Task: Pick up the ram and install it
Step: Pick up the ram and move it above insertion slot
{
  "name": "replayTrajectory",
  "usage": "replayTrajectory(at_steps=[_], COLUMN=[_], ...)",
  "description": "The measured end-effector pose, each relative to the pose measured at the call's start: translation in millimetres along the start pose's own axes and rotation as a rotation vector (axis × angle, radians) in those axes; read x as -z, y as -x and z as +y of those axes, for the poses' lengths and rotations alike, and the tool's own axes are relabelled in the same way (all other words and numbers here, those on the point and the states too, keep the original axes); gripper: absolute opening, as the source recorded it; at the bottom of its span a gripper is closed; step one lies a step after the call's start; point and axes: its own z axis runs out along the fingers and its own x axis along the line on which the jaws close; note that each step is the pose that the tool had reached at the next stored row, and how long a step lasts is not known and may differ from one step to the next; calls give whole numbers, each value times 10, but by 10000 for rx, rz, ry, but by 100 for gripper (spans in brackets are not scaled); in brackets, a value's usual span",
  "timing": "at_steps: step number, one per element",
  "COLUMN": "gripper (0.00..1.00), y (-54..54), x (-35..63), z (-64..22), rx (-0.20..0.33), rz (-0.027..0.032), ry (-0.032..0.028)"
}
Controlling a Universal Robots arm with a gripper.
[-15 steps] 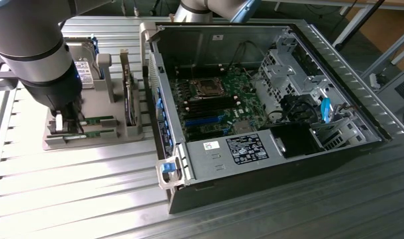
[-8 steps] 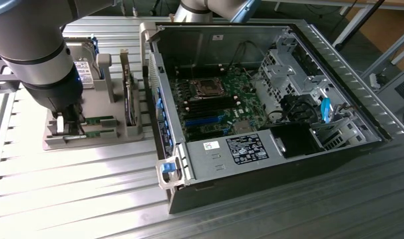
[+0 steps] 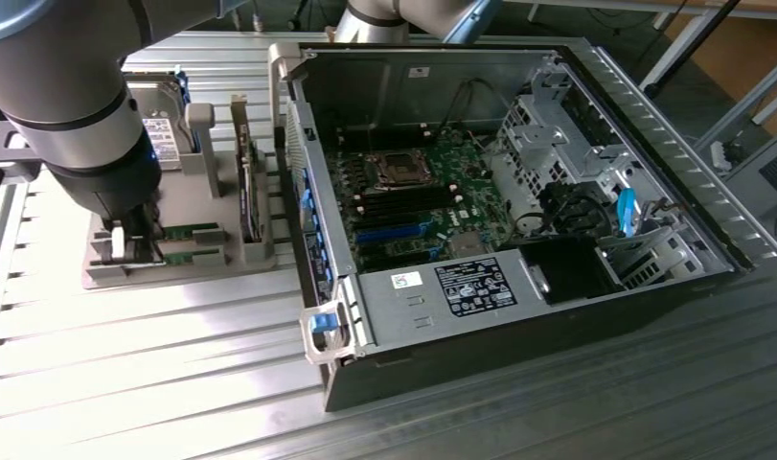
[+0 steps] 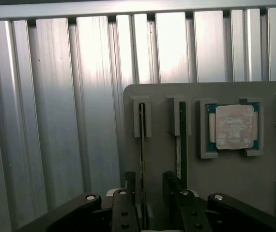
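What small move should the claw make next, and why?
Probably close gently: the open claw straddles the ram, the stick farther from the CPU chip, standing on edge in its gray holder, with a finger on each side.

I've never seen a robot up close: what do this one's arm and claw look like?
The arm is a thick round tube, grey with a paler band, turning black near the wrist. The gripper is black, built of jointed bars with round silver pins and two slim fingers.
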Motion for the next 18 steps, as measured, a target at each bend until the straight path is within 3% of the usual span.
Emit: replayTrajectory(at_steps=[18], gripper=[35], y=[-13], x=[-134], z=[1], rx=[7], rz=[2], ry=[2])
